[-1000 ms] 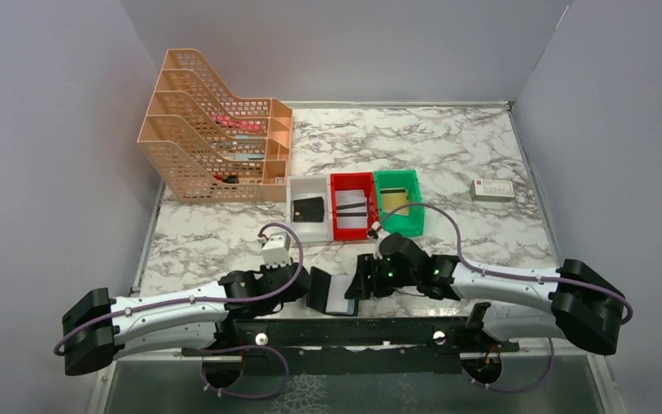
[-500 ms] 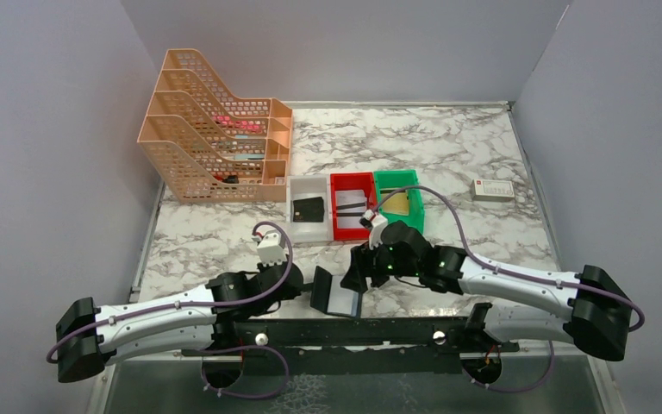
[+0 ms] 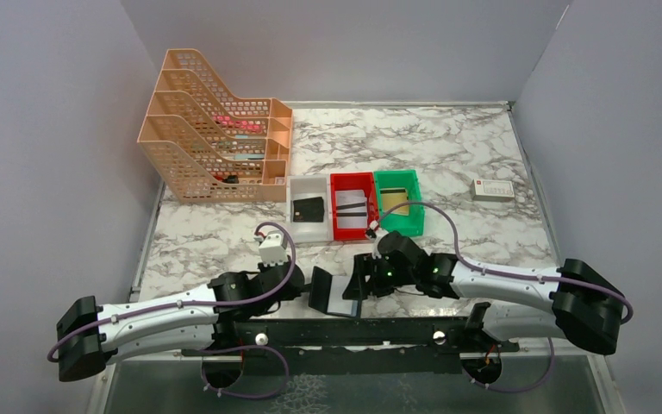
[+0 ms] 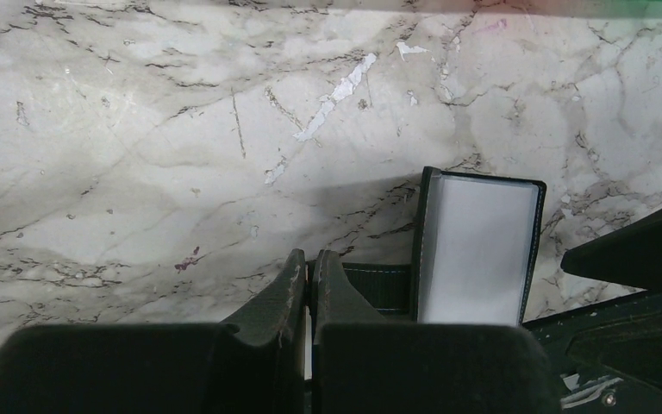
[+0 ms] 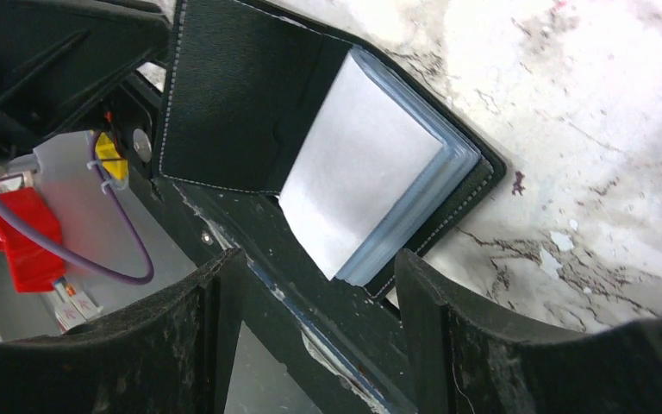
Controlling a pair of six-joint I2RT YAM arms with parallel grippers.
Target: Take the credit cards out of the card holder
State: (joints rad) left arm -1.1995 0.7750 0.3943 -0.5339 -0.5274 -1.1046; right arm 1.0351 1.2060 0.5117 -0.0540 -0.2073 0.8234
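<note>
While the left pincer [image 3: 303,285] is clenched on the black flap of the open card holder [image 3: 334,296] at the near edge of the surface [image 3: 483,147], the released right pincer [image 3: 362,281] sits just at its 3 o'clock, facing the shiny sleeves.

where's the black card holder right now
In the top view the flat black folding card holder lies open at the near edge of the marble table, between the left fingers, pinching its raised flap, and the open right fingers.
</note>
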